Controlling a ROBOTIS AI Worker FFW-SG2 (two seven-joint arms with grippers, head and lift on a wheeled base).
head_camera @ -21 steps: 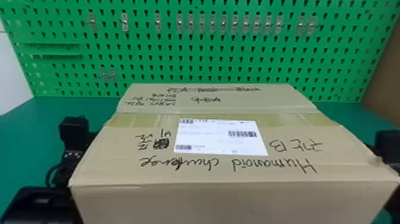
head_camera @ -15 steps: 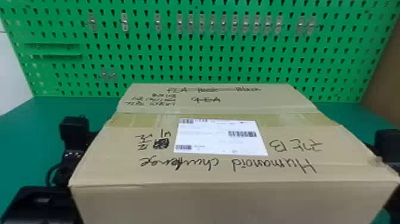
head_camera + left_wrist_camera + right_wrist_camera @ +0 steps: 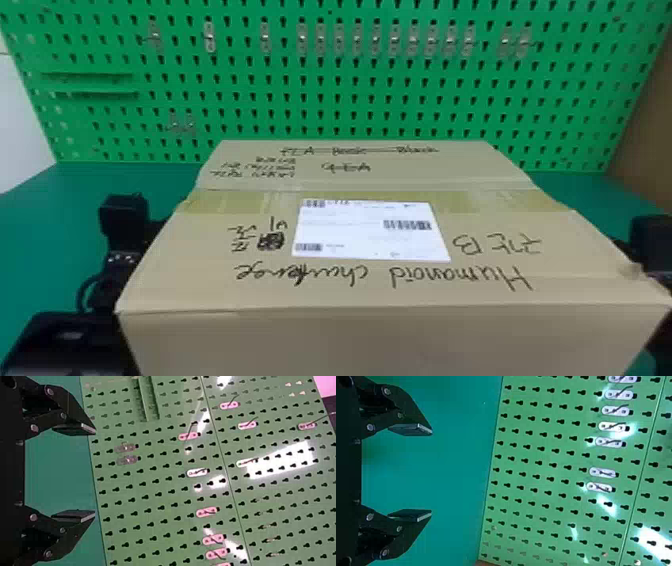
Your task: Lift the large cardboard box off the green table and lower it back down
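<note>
- Your cardboard box (image 3: 400,335) sits large in the head view, taped top up, between your two arms, over the green table (image 3: 35,235).
- You can't tell from here whether its underside touches the table; the box hides that.
- Your left gripper (image 3: 122,217) is at the box's left side, partly hidden by it; your right gripper (image 3: 650,237) is at the right side, mostly out of sight behind the box's edge.
- You can't make out whether either one touches the cardboard.
- In its wrist view, your left gripper (image 3: 95,472) has its two flat fingers (image 3: 75,428) spread well apart.
- In the other wrist view, your right gripper (image 3: 432,472) has its fingers (image 3: 411,429) spread wide too.
- On top of the box you have a white label (image 3: 370,232), with handwriting around it and a strip of yellowish tape (image 3: 420,200) running left to right at the label's far edge.
- On the far side, behind the box, you have a green pegboard (image 3: 310,105) standing upright, with small metal hooks (image 3: 265,39) on it.
</note>
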